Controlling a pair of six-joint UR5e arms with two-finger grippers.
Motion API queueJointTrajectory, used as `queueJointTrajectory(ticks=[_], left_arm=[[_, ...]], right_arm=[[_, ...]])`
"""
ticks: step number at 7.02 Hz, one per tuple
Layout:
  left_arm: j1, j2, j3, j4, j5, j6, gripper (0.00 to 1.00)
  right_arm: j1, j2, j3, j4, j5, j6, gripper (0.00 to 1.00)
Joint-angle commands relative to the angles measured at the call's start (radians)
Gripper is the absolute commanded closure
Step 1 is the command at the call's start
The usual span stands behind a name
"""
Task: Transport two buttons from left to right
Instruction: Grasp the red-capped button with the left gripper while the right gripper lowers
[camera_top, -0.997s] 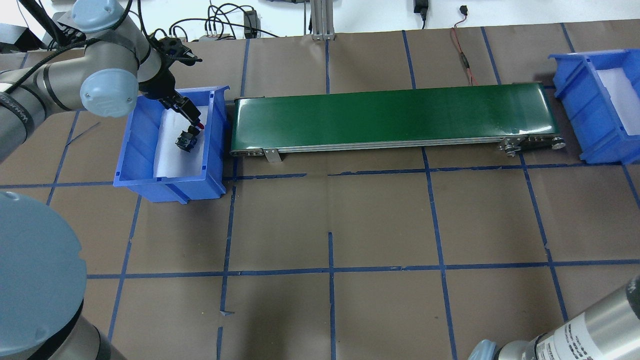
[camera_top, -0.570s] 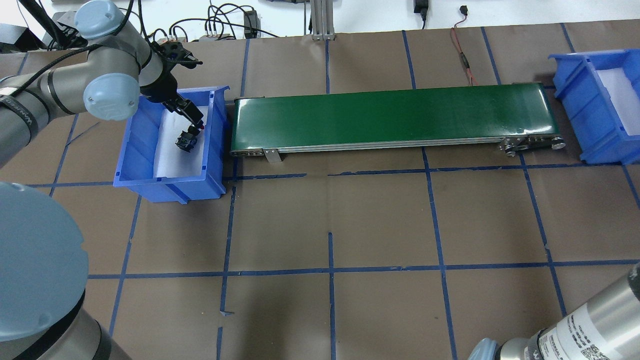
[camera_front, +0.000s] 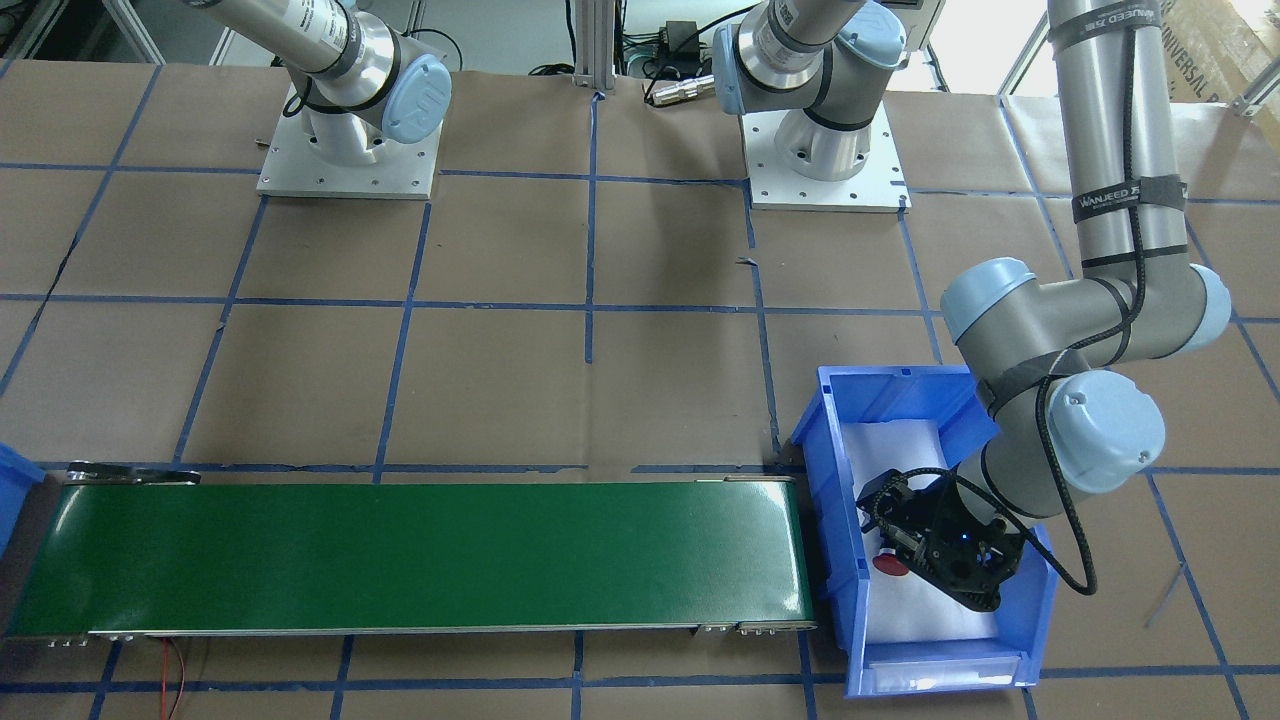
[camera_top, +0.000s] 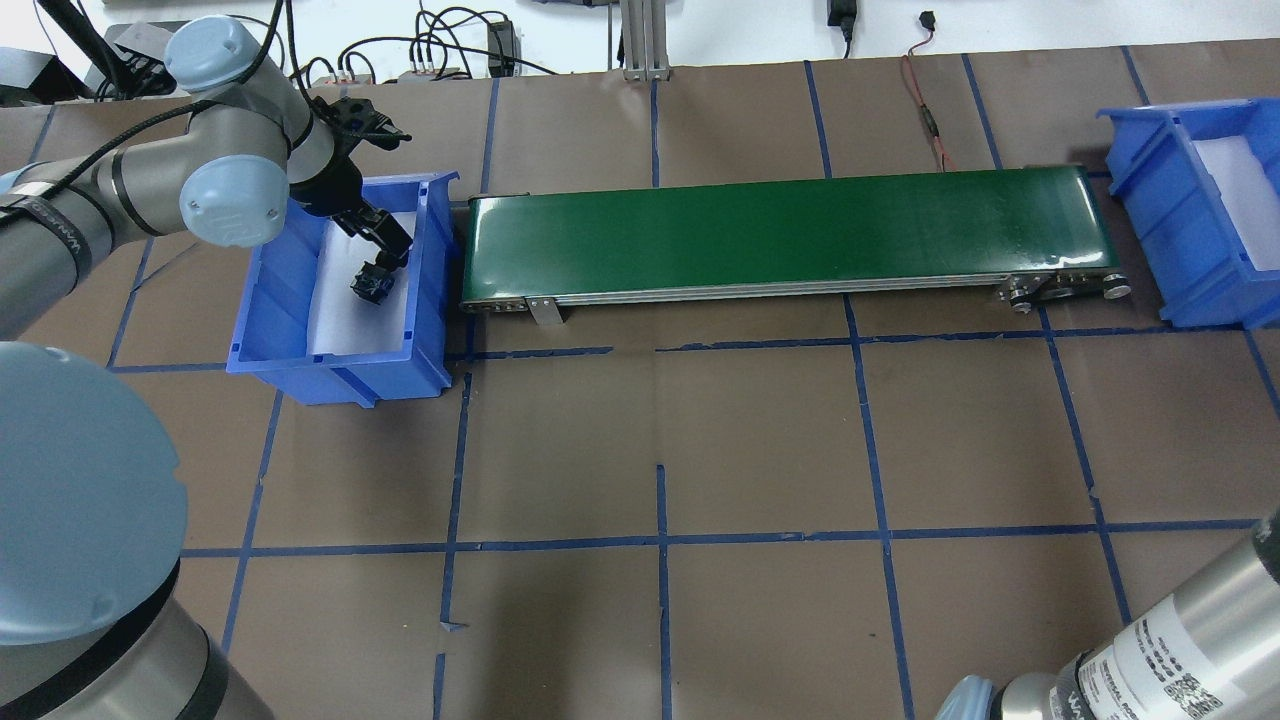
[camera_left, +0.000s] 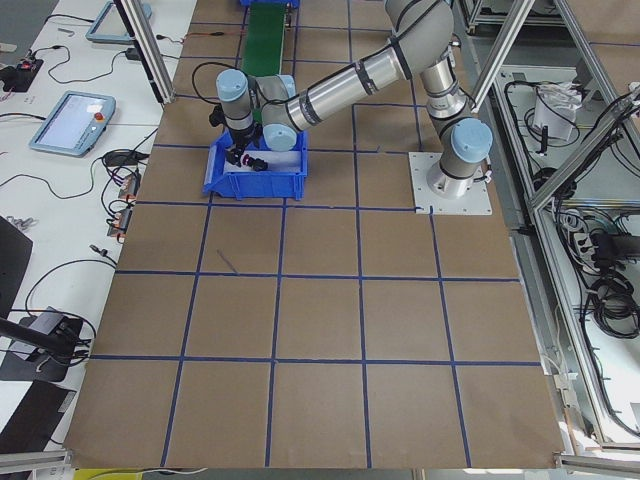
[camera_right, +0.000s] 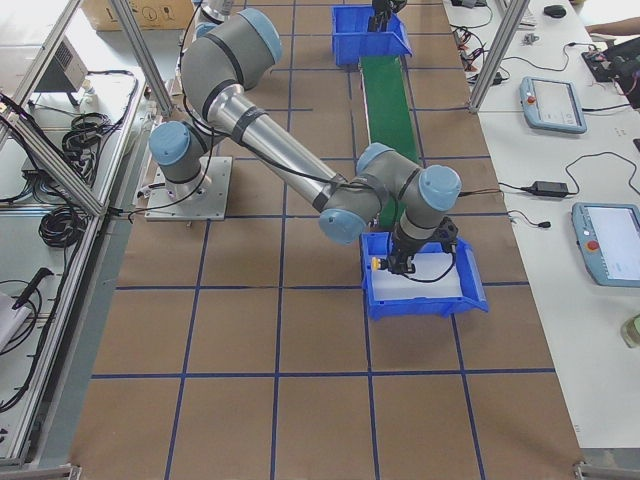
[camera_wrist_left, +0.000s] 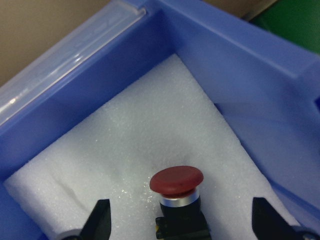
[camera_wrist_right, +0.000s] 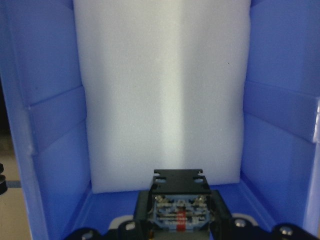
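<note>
The red button (camera_wrist_left: 176, 181) rests on white foam in the left blue bin (camera_top: 340, 365); its red cap shows in the front view (camera_front: 890, 563) and its black body in the overhead view (camera_top: 372, 283). My left gripper (camera_wrist_left: 180, 222) is open, one finger on each side of the button and clear of it; it also shows from the front (camera_front: 910, 545). My right gripper (camera_wrist_right: 177, 227) is shut on a black body with a grey terminal block (camera_wrist_right: 177, 205) over the right blue bin (camera_wrist_right: 45, 150). The yellow cap (camera_right: 376, 264) shows in the exterior right view.
A green conveyor belt (camera_top: 780, 230) runs between the two bins; it also shows from the front (camera_front: 400, 555). The right bin (camera_top: 1150, 180) sits at the overhead view's right edge, lined with white foam. Brown paper with blue tape lines covers the table.
My left arm has moved slightly down and the gripper has settled over the red button, whose cap is now hidden in the overhead view. The button has not moved.
</note>
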Motion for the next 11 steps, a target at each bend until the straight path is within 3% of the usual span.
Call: queueJointTrajectory(ticks=[1,3,7,9,11], left_arm=[[0.001,-0.012,0.004,0.001,-0.001,0.002,0.05],[0.001,-0.013,0.004,0.001,0.002,0.002,0.14],[0.042,-0.013,-0.024,0.000,0.001,0.031,0.15],[0.034,-0.016,-0.021,0.001,0.002,0.019,0.24],[0.034,-0.016,-0.021,0.001,0.002,0.018,0.26]], right_arm=[[0.000,0.012,-0.002,0.000,0.000,0.000,0.96],[0.000,0.032,0.000,-0.002,0.000,0.002,0.96],[0.002,0.067,-0.003,-0.043,0.002,0.002,0.95],[0.002,0.090,-0.003,-0.069,0.002,0.002,0.96],[0.005,0.106,-0.003,-0.085,0.023,0.002,0.95]])
